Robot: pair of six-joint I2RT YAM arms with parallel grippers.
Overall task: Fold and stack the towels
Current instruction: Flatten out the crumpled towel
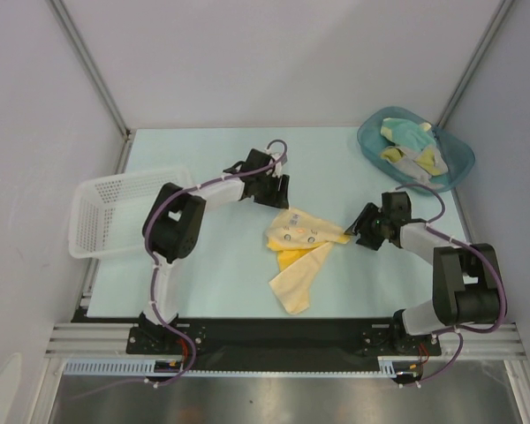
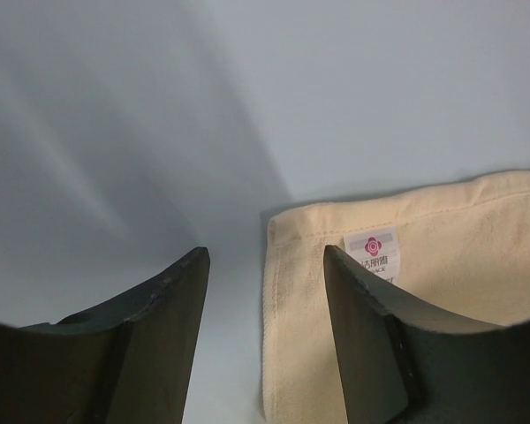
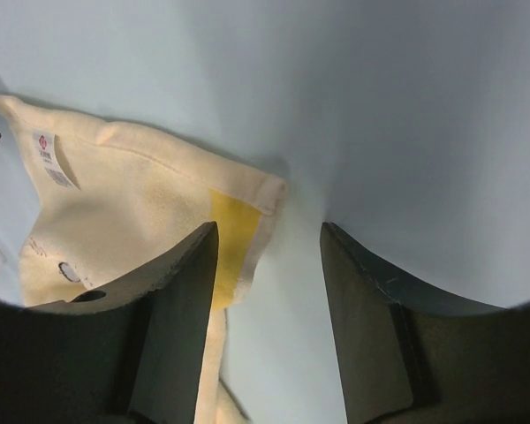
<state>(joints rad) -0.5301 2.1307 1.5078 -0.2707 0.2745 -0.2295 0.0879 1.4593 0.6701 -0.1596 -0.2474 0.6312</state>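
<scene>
A yellow towel with a chick face lies crumpled in the middle of the table, one strip trailing toward the near edge. My left gripper is open just behind its far corner; in the left wrist view that corner, with a white label, lies between and past the fingers. My right gripper is open at the towel's right corner; in the right wrist view the corner with a yellow patch lies by my left finger. More towels, teal and pale yellow, sit bunched in a teal tub.
A white mesh basket stands at the left edge of the table. The teal tub is at the back right corner. Grey walls and metal posts close in the table on three sides.
</scene>
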